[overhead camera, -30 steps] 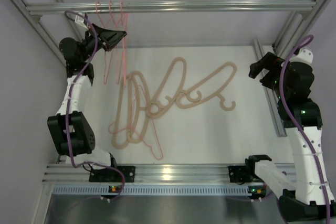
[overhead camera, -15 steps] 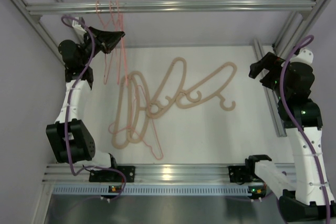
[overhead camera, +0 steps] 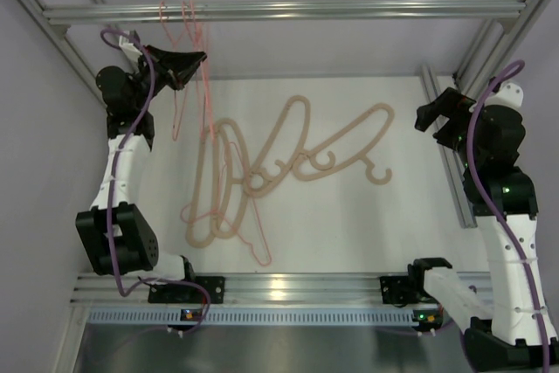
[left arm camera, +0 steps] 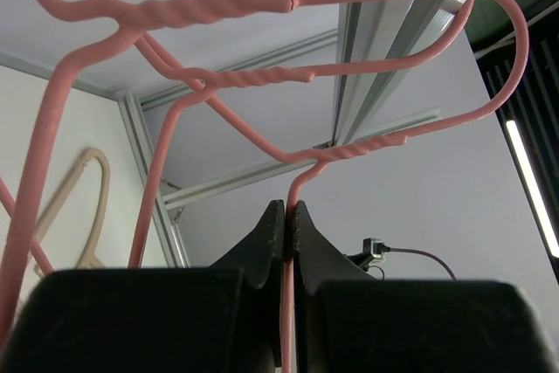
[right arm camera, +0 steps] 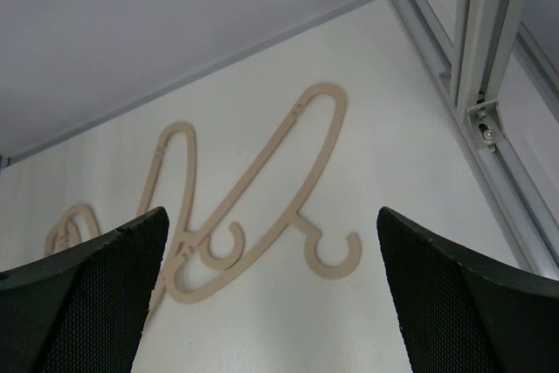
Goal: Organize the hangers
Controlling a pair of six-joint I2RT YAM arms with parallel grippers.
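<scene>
Beige hangers (overhead camera: 279,150), four by count, lie tangled with at least one pink hanger (overhead camera: 253,238) on the white table (overhead camera: 367,224), well apart from the right gripper (overhead camera: 435,116), its fingers spread wide, holding nothing. Farther back, three pink hangers (left arm camera: 218,8) hook over the rail (overhead camera: 349,10); the left gripper (left arm camera: 288,211) pinches one by its neck.

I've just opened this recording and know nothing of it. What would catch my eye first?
A cluster of thin pink wire hangers dangles at the overhead aluminium rail at the far left, the left tool pinched shut on the wire of one. On the white table below, thick beige rounded hangers lie in an overlapping sprawl, while the right tool hangs open at the right, holding nothing.
</scene>
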